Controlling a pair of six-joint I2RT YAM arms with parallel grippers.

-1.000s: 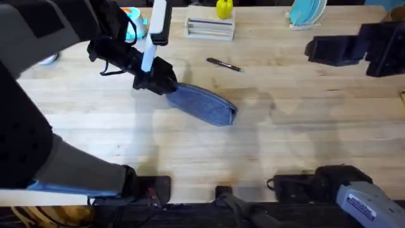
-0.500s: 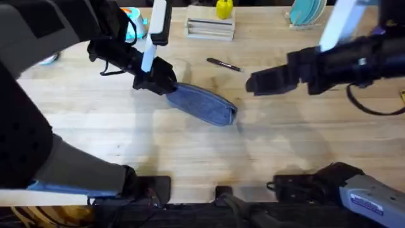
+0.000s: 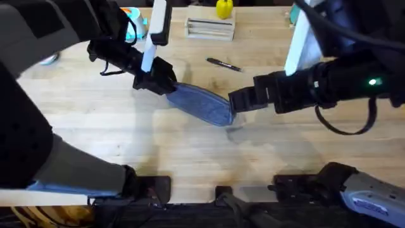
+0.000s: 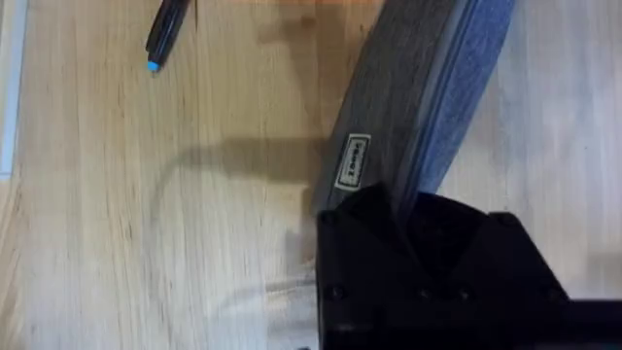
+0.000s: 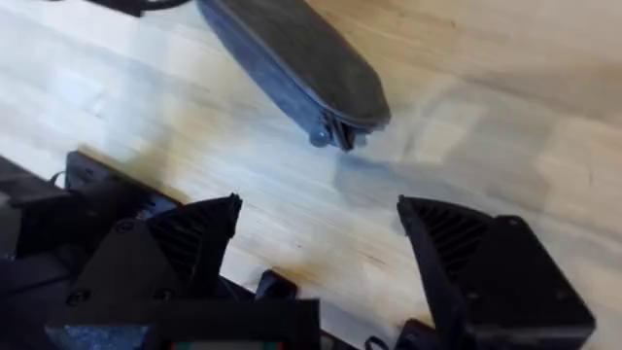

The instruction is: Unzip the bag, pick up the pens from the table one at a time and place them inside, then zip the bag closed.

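we take this for a robot lab or workshop: a broad butcher-block desk (image 3: 190,152) with plank seams, two dark robot arms mounted at its near edge with cables trailing, and odd props along the far edge beyond the left pincer (image 3: 166,85).

overhead looks down and forward over the table (image 3: 190,152); both wrist views sit close above the bag (image 3: 204,104).
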